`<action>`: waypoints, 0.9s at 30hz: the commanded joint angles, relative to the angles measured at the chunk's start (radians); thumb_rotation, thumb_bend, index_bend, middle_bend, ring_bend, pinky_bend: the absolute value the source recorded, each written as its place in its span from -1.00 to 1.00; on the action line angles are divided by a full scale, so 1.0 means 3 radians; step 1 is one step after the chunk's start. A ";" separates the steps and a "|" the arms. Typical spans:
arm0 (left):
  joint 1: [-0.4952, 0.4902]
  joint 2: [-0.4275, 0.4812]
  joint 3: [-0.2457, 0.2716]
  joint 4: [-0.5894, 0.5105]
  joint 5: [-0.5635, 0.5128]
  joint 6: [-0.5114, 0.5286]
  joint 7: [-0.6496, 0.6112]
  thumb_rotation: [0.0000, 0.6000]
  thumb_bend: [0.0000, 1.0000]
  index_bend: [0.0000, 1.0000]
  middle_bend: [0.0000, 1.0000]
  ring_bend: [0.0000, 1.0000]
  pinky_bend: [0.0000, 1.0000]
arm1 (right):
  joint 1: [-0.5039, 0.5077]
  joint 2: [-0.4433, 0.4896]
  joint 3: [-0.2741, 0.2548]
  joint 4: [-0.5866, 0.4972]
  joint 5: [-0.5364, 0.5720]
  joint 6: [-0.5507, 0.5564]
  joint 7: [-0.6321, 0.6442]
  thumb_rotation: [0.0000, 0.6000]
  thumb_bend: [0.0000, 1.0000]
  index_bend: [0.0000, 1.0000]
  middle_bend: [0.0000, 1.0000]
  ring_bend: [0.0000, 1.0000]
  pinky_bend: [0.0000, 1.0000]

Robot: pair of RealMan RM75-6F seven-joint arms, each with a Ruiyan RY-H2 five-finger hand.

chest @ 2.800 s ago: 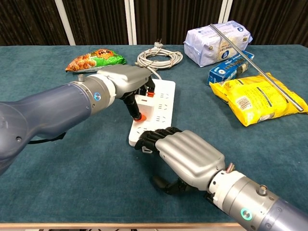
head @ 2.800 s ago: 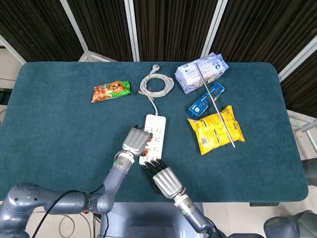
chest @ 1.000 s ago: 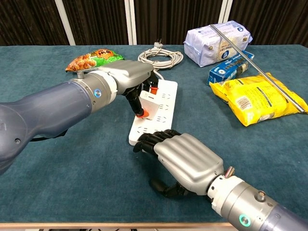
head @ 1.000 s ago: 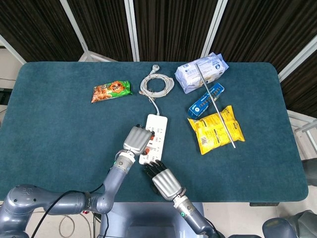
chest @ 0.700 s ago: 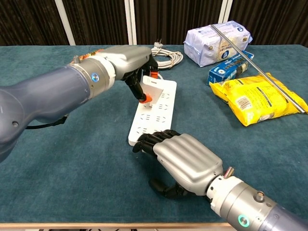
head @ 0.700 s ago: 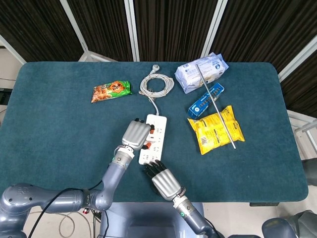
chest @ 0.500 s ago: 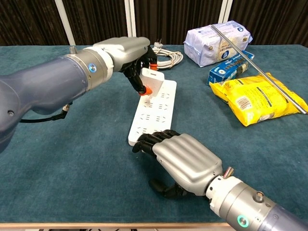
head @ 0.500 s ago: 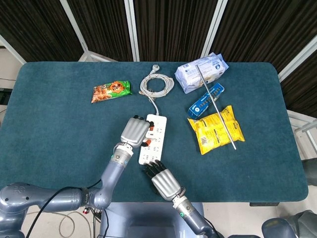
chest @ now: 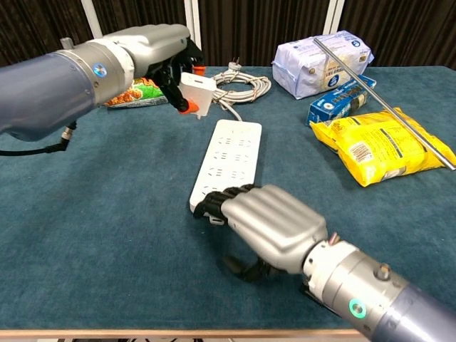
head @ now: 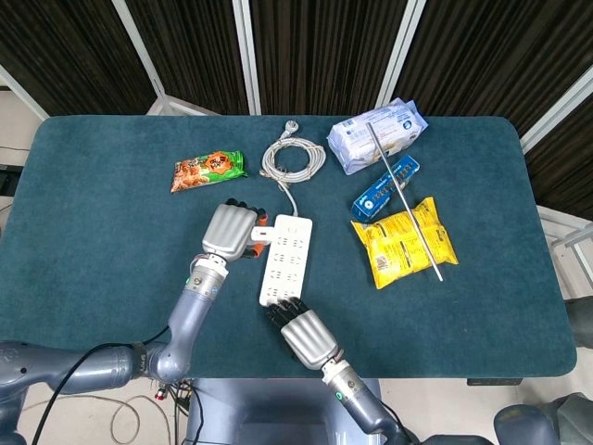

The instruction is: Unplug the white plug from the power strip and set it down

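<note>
White plug is out of its socket, pinched in the robot's left hand and held in the air just left of the power strip, w/ its far end toward the coiled cable. Head view shows the same: plug beside the strip's upper left corner, clear of it. Right hand rests fingertips-down on the strip's near end, fingers curled, apparently pinning it; holds nothing.

Only the set-down seems left. Risks, as judged from here: grip looks like a light pinch on a smooth block, so the plug could slip or twist before it reaches the cloth. Lowering straight down could land it half on the strip's edge, where it would tip. Swinging further left brings the snack packet into the path. If the right hand lifts early & catches the strip, the strip could skid into the drop spot.

Blue box, yellow bag, white pack & metal rod lie well apart, no factor.
</note>
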 commanded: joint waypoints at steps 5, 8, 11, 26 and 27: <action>0.0105 0.0124 0.0067 -0.0021 0.0024 0.0005 -0.0095 1.00 -0.35 0.65 0.70 -0.19 -0.37 | 0.0060 0.0131 0.0206 -0.0230 -0.0113 0.0181 -0.0133 1.00 0.01 -0.71 -0.67 -0.70 -0.62; 0.0144 0.0146 0.0105 -0.0012 0.0047 0.0009 -0.0134 1.00 -0.35 0.64 0.70 -0.19 -0.37 | 0.0080 0.0213 0.0276 -0.0313 -0.0129 0.0219 -0.0202 1.00 0.01 -0.72 -0.68 -0.71 -0.62; 0.0182 0.0161 0.0161 0.0010 0.0088 0.0019 -0.0155 1.00 -0.36 0.63 0.69 -0.19 -0.37 | 0.0079 0.0312 0.0349 -0.0409 -0.0095 0.0246 -0.0234 1.00 0.01 -0.72 -0.68 -0.71 -0.62; 0.0482 0.0178 0.0547 0.0237 0.0236 0.0057 -0.0247 1.00 -0.56 0.23 0.24 -0.32 -0.49 | -0.0081 0.0979 0.0481 -0.0711 0.0020 0.0444 -0.0142 1.00 0.01 -0.80 -0.74 -0.77 -0.64; 0.0504 0.0181 0.0560 0.0241 0.0236 0.0064 -0.0257 1.00 -0.65 0.11 0.06 -0.40 -0.55 | -0.0093 0.1012 0.0483 -0.0714 0.0020 0.0462 -0.0132 1.00 0.01 -0.82 -0.76 -0.78 -0.65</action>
